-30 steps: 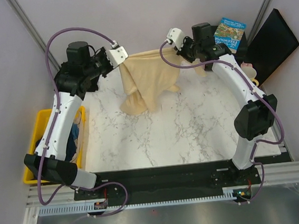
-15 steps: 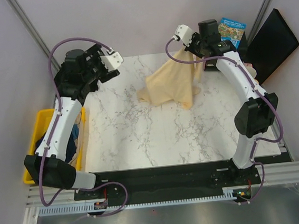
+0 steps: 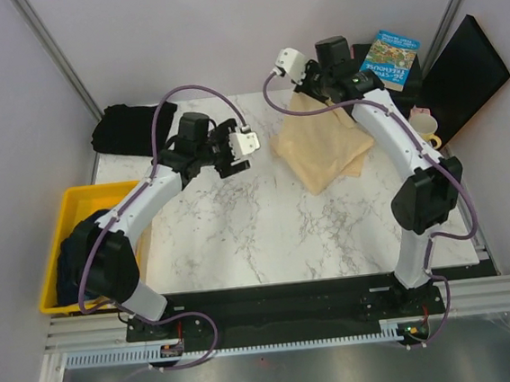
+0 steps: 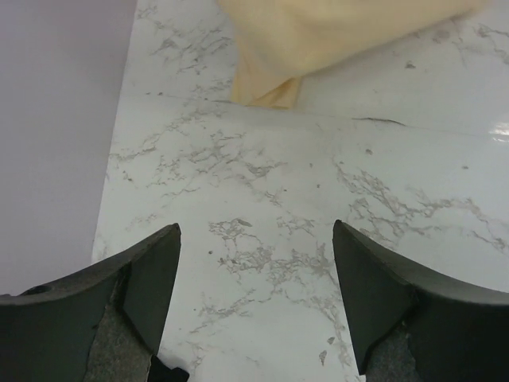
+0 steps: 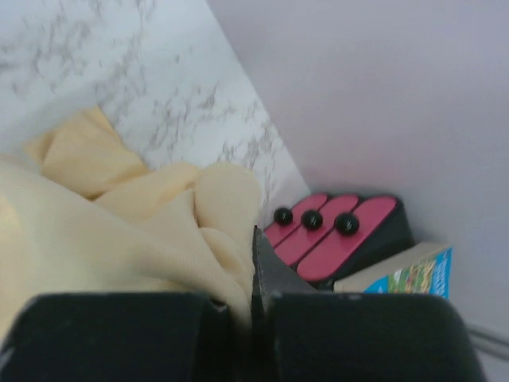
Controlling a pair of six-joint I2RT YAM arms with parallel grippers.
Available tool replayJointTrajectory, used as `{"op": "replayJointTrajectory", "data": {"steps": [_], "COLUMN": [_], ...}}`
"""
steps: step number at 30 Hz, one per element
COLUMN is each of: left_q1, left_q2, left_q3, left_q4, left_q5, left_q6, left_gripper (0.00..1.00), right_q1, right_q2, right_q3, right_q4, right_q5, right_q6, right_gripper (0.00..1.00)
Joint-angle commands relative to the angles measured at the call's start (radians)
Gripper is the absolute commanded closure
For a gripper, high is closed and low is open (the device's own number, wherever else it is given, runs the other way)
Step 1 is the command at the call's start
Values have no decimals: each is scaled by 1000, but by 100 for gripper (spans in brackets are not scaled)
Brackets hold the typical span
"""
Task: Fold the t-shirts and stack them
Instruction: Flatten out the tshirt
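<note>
The cream shirt (image 3: 323, 144) is pinched at its far edge by the right gripper (image 5: 253, 267); the left gripper (image 4: 256, 239) is spread wide, empty. The cloth is judged light and limp — best taken at a corner.

left arm: I'm reaching inward, left gripper (image 4: 254, 231) gaping wide, pointing slantwise | right arm: I'm stretching far forward, right gripper (image 5: 254, 256) pinching cream-yellow t-shirt (image 3: 323, 148)
</note>
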Motion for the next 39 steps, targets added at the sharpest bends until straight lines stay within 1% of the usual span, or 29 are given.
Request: {"op": "replayJointTrajectory", "data": {"steps": [1,2,3,4,5,6,7,8,10,11,13,14,15,17,18,20,21,22,23,24,25,27,30,31,33,34,35,39], "left_q1": [7,11,19,24,30,39,45,51,83,97,122,126,134,143,151,154,157,157,156,156,156,154,145,140,129,123,117,94], "left_q2": [-3,-22,-39,-75,-91,-102,-114,-135,-161,-187,-206,-220,-226,-235,-241,-243,-240,-237,-232,-221,-211,-185,-96,-48,10,38,100,216], "left_q3": [33,6,-60,-88,-110,-123,-124,-125,-119,-116,-127,-136,-140,-156,-159,-156,-154,-150,-142,-142,-142,-142,-111,-85,-49,-15,1,54], "left_q4": [243,385,447,511,567,567,563,553,529,500,495,491,483,478,454,409,388,309,276,256,225,210,147,121,6,-41,-118,-190], "left_q5": [-176,-226,-275,-362,-401,-423,-502,-536,-588,-592,-607,-607,-604,-578,-558,-475,-440,-339,-294,-251,-183,-119,15,39,103,115,117,86], "left_q6": [-196,-210,-225,-230,-231,-236,-239,-244,-267,-277,-268,-255,-247,-224,-215,-196,-195,-182,-164,-161,-158,-164,-143,-132,-75,-52,-2,17], "left_gripper": [20,23,27,28,29,30,30,30,30,30,30,30,30,30,30,30,28,28,27,25,25,22,20,20,16,16,16,14], "right_q1": [93,100,103,115,123,127,138,141,147,146,135,126,111,57,36,31,22,15,6,-8,-14,-32,-47,-49,-51,-55,-54,-58], "right_q2": [37,48,68,74,79,77,71,64,36,18,-12,-57,-88,-180,-202,-248,-260,-271,-280,-280,-274,-256,-226,-220,-200,-191,-179,-156], "right_q3": [266,311,386,417,442,465,465,460,421,401,265,197,42,-116,-245,-355,-456,-492,-515,-533,-535,-514,-482,-477,-463,-458,-452,-416], "right_q4": [142,167,197,271,306,342,416,452,527,529,528,518,514,479,416,344,336,337,339,337,336,337,337,339,340,343,346,351], "right_q5": [-14,-6,2,14,35,37,68,106,158,216,279,308,309,269,240,247,281,290,296,302,330,345,365,368,385,390,399,385], "right_q6": [20,21,26,30,30,30,30,32,31,8,-67,-83,-86,-100,-129,-228,-244,-252,-247,-238,-235,-218,-212,-216,-221,-226,-224,-203], "right_gripper": [100,100,100,100,100,100,100,100,100,100,100,100,100,100,100,100,100,100,100,100,100,100,100,100,100,100,100,100]}}
